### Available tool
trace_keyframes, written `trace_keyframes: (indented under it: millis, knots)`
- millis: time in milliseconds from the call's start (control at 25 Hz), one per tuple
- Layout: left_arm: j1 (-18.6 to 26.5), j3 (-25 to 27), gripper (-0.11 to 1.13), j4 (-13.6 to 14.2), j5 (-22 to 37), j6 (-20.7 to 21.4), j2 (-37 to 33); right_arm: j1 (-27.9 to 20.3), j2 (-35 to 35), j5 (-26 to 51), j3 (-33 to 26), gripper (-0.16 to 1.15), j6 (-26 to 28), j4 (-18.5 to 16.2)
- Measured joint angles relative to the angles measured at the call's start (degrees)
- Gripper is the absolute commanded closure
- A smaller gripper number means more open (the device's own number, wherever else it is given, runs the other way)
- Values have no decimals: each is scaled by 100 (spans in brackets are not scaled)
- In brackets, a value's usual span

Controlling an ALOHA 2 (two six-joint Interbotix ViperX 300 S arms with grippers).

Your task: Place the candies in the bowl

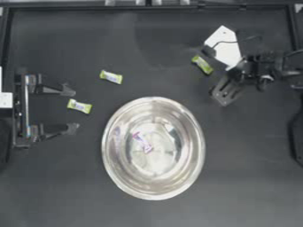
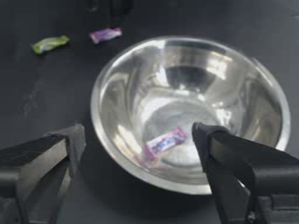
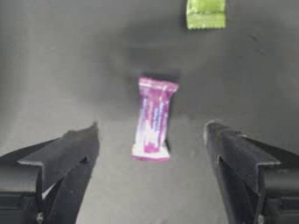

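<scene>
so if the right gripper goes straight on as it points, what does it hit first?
Likely the pink candy, lying on the table between the open jaws of the right gripper. A green candy lies farther along. Depth is unclear.

Soft overhead light leaves the counter dim. Glare whitens the bowl inside, strongest toward 12 o'clock. Everything is slightly blurred, with faint shadows.
</scene>
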Motion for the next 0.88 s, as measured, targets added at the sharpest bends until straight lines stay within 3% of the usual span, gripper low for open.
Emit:
trace_keyframes:
  millis: [880]
  knots:
    - [0,0,0,-88,0,0,0,9,563,-404,35,-1,26,-176]
